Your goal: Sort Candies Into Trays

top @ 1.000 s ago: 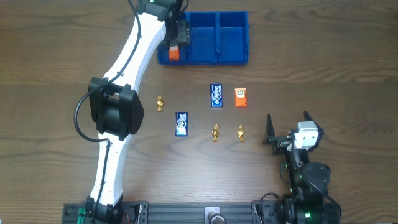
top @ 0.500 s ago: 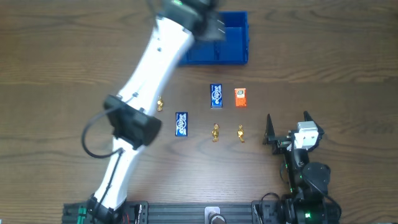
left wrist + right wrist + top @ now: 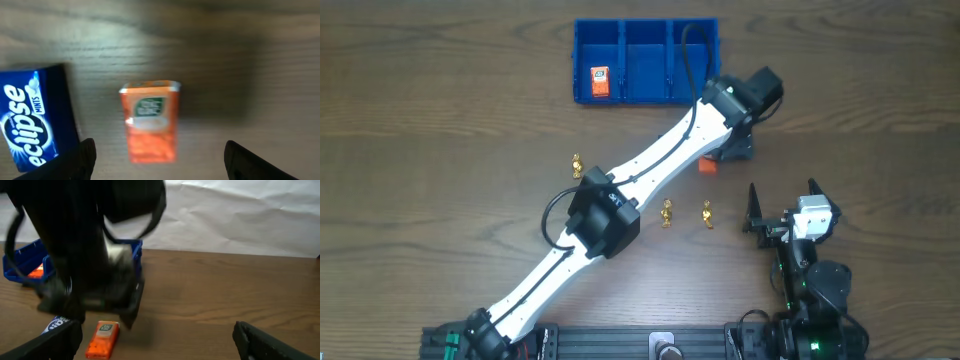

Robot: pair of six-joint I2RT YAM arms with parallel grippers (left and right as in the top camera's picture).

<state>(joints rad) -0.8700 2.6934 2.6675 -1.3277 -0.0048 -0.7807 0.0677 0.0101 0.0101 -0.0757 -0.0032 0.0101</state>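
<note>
Two orange candy boxes (image 3: 150, 122) (image 3: 600, 82): one lies between the fingers of the left gripper (image 3: 159, 156), the other well apart from it in the tray (image 3: 650, 99). There is one tray, with three compartments. Three gold-wrapped candies (image 3: 577, 165) (image 3: 667, 213) (image 3: 707, 213) lie apart from the gripper. One blue mint pack (image 3: 32, 120) sits just beside it; the arm may hide another.

Left arm (image 3: 660, 160) lies across the orange box (image 3: 706, 167), just a corner peeking out; the blue packet (image 3: 30, 120) runs off the wrist view's edge.
</note>
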